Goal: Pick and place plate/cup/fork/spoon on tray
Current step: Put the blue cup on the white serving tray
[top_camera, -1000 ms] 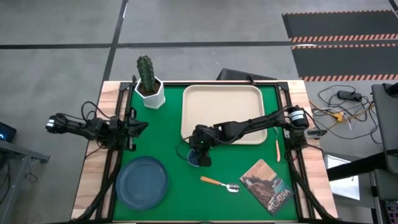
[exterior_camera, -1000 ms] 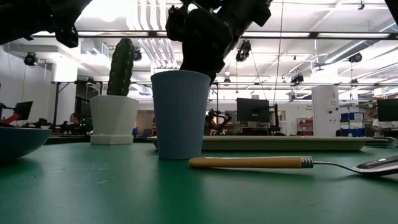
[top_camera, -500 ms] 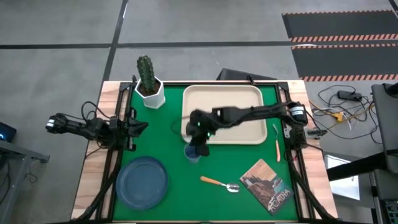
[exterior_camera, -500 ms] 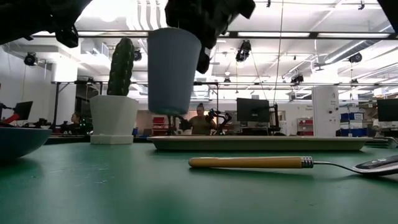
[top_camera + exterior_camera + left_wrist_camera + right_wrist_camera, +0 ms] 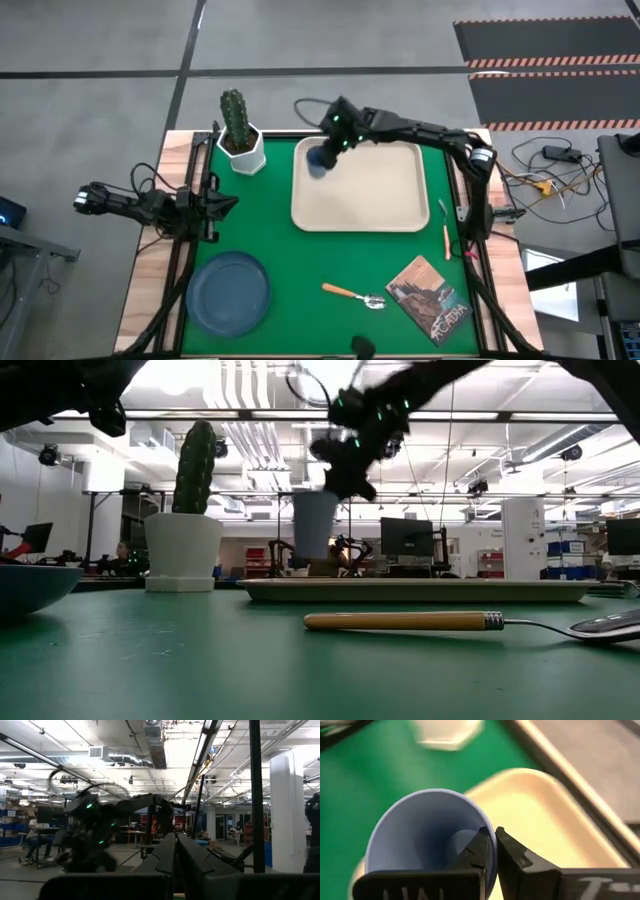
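My right gripper (image 5: pixel 330 148) is shut on the light-blue cup (image 5: pixel 320 160) over the far left corner of the cream tray (image 5: pixel 370 200). In the low view the cup (image 5: pixel 315 525) hangs a little above the tray (image 5: pixel 450 590). The dark-blue plate (image 5: pixel 230 292) lies on the green mat at the near left. The spoon (image 5: pixel 355 295) lies on the mat near the front, and the fork (image 5: pixel 447 238) lies to the right of the tray. My left gripper (image 5: pixel 225 205) waits shut at the table's left side. My right gripper pinches the cup's rim (image 5: pixel 491 851) on the side nearest the wrist, with one finger (image 5: pixel 476 851) inside the cup and the other finger (image 5: pixel 512 854) outside. The fingers come from above. The cup hangs about upright below them, lifted clear of the tray.
A white hexagonal pot with a cactus (image 5: pixel 240 140) stands at the far left, close to the tray's corner. A picture card or booklet (image 5: pixel 430 298) lies at the near right. Cables run along the table's left and right edges.
My right gripper has lifted the cup off the green mat in front of the tray and carried it up and toward the table's far edge, to above the tray's far left corner. The cup stays upright in the hold.
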`<state>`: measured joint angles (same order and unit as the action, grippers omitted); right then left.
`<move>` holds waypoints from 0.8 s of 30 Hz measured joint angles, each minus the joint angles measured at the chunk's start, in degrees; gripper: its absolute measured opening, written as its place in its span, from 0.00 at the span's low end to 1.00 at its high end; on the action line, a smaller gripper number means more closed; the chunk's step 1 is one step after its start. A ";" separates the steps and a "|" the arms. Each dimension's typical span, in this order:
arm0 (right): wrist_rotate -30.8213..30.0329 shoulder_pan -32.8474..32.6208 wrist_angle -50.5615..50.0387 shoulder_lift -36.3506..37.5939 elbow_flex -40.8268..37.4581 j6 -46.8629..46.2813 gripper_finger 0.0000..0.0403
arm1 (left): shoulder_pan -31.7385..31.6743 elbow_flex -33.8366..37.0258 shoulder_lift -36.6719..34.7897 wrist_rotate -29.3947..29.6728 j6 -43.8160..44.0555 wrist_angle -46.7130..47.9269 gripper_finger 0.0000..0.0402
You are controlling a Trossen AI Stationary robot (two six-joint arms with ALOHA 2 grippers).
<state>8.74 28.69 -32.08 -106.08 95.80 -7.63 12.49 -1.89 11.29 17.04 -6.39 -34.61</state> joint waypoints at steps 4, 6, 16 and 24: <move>0.04 4.83 6.41 -0.02 -4.75 -3.58 0.03 | 0.00 0.00 -0.05 0.00 0.00 0.00 0.00; 0.05 6.10 8.72 -0.02 -6.52 -4.49 0.03 | 0.00 0.00 -0.05 0.00 0.00 0.02 0.00; 0.07 6.36 11.71 -1.28 -8.08 -4.38 0.03 | -0.04 0.00 0.04 1.92 -0.55 0.00 0.00; -1.23 6.33 13.90 -4.33 -8.07 -5.13 0.03 | -0.04 0.00 0.08 2.38 -0.52 0.01 0.00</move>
<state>7.51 35.02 -18.17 -110.42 87.74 -12.76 12.45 -1.89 11.38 19.42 -6.92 -34.60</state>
